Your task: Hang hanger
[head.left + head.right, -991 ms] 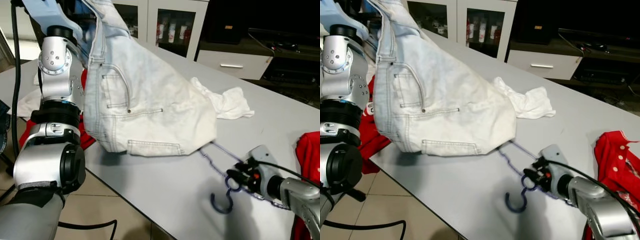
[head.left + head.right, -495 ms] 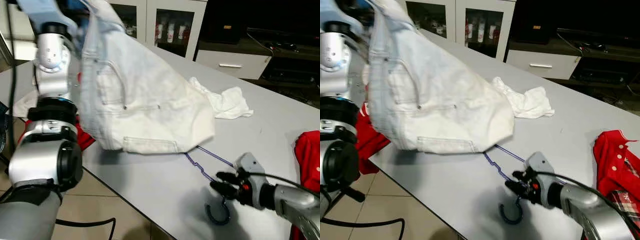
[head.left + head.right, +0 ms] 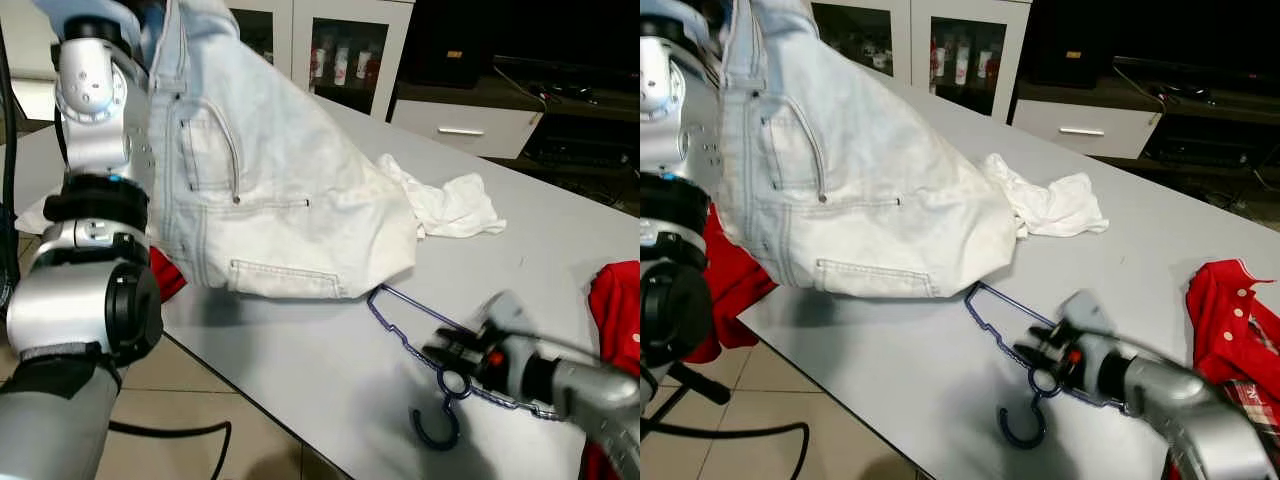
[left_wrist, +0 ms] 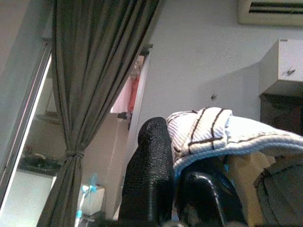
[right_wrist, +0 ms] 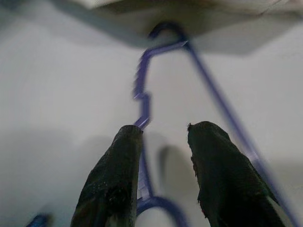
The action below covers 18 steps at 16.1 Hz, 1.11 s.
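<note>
A blue wire hanger (image 5: 218, 94) lies flat on the grey table (image 3: 300, 370), its hook toward the near edge. My right gripper (image 3: 445, 355) is down at the hanger's neck. In the right wrist view its fingers (image 5: 116, 170) stand apart, straddling the wire, with the gripper (image 5: 161, 130) open. Pale blue jeans (image 3: 270, 200) hang from above on the left and drape onto the table, touching the hanger's far corner (image 3: 970, 293). My left gripper (image 4: 177, 151) is raised high and shut on the jeans' waistband.
A crumpled white cloth (image 3: 455, 205) lies behind the hanger. A red garment (image 3: 615, 310) sits at the table's right edge, another (image 3: 165, 275) under the jeans on the left. The table's near edge runs just below the hook. Glass-door cabinets (image 3: 340, 50) stand behind.
The jeans have swung left and lifted, uncovering more of the hanger. The right gripper and the hanger have shifted a little to the left on the table.
</note>
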Tool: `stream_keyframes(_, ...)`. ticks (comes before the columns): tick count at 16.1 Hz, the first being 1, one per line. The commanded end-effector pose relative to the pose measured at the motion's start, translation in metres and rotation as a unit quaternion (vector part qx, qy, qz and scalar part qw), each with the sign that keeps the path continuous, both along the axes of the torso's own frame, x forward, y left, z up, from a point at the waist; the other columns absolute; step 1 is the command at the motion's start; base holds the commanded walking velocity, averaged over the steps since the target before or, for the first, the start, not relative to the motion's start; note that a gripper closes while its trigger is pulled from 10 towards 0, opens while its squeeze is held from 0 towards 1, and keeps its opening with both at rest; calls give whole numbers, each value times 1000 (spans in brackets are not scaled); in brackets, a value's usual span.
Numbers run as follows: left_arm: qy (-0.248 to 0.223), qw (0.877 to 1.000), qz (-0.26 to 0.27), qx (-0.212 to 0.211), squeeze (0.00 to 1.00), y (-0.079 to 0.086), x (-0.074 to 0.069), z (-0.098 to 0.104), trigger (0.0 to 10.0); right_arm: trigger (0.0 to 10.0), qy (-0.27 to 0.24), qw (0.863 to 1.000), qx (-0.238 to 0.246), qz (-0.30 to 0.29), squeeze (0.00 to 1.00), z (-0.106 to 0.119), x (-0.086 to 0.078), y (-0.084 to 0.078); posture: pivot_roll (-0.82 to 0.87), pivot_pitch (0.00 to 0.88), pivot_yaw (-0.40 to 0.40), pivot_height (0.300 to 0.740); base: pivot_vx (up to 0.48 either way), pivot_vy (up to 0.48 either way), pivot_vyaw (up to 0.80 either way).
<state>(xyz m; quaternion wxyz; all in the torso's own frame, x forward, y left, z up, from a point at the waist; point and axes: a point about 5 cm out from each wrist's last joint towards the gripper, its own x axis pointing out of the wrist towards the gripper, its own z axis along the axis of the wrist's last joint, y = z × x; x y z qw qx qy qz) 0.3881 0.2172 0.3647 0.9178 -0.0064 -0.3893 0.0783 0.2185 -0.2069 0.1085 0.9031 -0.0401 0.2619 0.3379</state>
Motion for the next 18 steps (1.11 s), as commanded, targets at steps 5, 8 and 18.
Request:
stream_keyframes(5,-20,1000,-13,-6,0,-11,-1,2,10000,10000,31,992,-78,-99,0,-17,1,-35,-112,0,-21,740,0,0,0)
stream_keyframes(8,22,999,-47,-5,0,-26,6,-25,10000,10000,50,992,-97,-60,0,-18,-12,-37,-117,0,-21,740,0,0,0)
stream_keyframes(18,245,957,-154,34,0,-46,19,-118,10000,10000,87,991,-32,99,0,-13,-38,3,-89,0,-48,740,0,0,0)
